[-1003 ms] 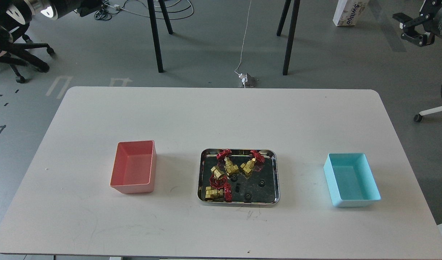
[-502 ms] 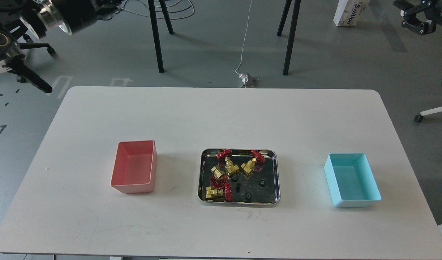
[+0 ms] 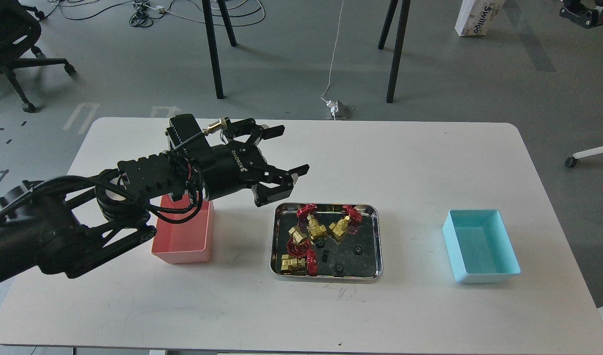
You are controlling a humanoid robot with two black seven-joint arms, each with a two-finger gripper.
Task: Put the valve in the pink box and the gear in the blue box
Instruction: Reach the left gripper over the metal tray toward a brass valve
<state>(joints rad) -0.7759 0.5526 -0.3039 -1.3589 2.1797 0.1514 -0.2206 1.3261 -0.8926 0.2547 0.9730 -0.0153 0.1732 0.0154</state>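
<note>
Gripper on my left arm (image 3: pixel 281 158) hangs above the bench (image 3: pixel 429 162), its fingers spread wide and holding nothing, just up-left of the steel tray (image 3: pixel 375 231). My right gripper (image 3: pixel 580 12) barely shows at the top edge, so I cannot tell its state. I judge the reach for a valve is the step in hand. Four valves lie from the tray's left side to just right of its centre; the nearest valve (image 3: pixel 315 224) sits close to two others, red handwheels almost touching. Black gears, one gear (image 3: pixel 358 250) among them, lie loose on the right half. The pink box (image 3: pixel 202 246) is beside the tray under my forearm; the blue box (image 3: pixel 481 246) looks empty. Next I must come down over one valve without catching its neighbours.
</note>
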